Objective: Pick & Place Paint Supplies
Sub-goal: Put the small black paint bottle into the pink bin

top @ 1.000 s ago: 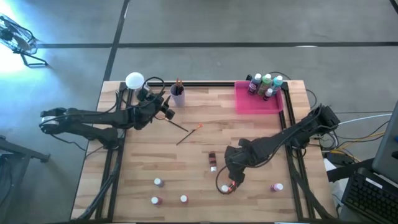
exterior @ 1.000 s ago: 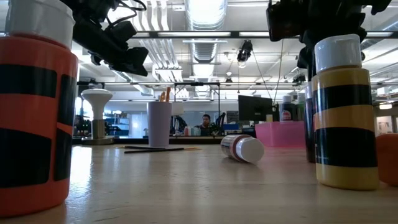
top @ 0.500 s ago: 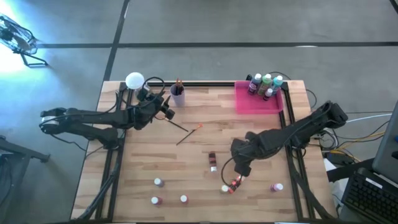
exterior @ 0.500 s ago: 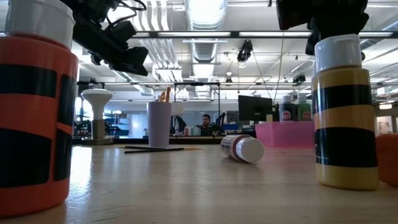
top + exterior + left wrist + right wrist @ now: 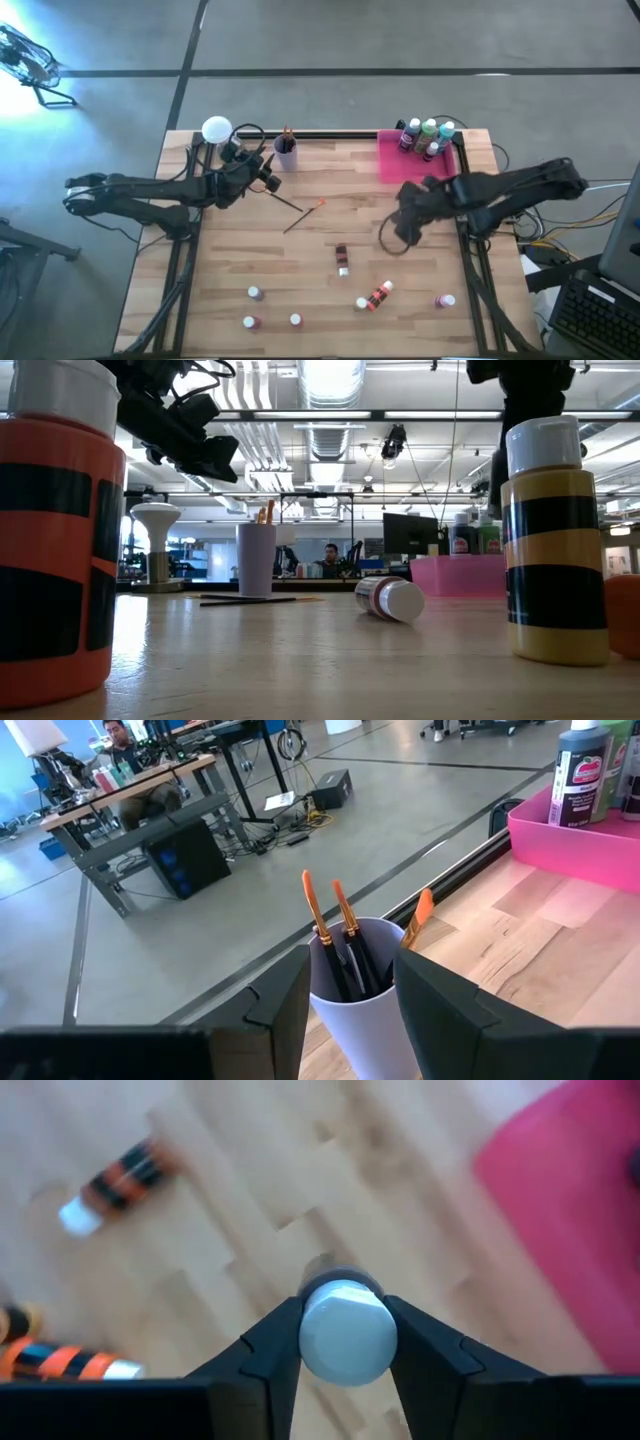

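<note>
Brushes [image 5: 335, 935] in lilac cup [image 5: 355, 995]

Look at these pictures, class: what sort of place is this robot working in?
Probably an open-plan lab or workshop. Beyond the wooden table, the low view shows exposed ceiling ducts and a person seated at a monitor; the left wrist view shows a bare concrete floor and workbenches.
</note>
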### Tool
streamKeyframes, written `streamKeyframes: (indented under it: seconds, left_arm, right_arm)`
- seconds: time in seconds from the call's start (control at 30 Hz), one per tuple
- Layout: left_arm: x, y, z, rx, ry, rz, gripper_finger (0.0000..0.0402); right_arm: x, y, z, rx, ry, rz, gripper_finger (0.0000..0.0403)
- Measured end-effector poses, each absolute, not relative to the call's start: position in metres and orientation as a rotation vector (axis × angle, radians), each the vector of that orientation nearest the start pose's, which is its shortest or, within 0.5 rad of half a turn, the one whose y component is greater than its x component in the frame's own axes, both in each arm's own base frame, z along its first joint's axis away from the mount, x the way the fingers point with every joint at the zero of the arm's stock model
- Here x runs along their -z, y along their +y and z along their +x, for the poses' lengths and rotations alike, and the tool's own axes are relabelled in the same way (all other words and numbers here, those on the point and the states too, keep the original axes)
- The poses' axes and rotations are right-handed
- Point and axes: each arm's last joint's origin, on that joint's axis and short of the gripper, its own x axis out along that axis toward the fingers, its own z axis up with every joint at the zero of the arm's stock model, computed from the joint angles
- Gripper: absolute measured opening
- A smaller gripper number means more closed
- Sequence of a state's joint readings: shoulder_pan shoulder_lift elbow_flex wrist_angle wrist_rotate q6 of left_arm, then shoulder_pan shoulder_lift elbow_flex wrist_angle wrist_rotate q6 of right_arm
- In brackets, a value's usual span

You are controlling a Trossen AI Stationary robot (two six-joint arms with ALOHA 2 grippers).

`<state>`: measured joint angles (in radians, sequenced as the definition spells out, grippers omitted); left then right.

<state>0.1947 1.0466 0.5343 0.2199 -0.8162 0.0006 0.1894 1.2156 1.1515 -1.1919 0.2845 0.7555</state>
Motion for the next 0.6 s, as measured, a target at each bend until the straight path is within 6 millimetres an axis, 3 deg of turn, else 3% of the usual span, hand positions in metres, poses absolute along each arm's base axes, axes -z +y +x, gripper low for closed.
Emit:
streamKeyframes:
  seconds: [0.3,0.43,0.6]
  left_arm:
    - [-0.239,0.062,0.207,-1.003,0.291,0.094,0.0151]
    - [-0.239,0.062,0.207,-1.003,0.292,0.094,0.0151]
    - [-0.239,0.062,0.207,-1.003,0.292,0.094,0.0151]
  right_arm:
    - [-0.327,-0.015,0.177,0.678,0.965,0.469,0.0118]
    - [-0.328,-0.034,0.172,0.759,0.945,0.49,0.0129]
    - [-0.326,-0.057,0.17,0.853,0.959,0.503,0.0117]
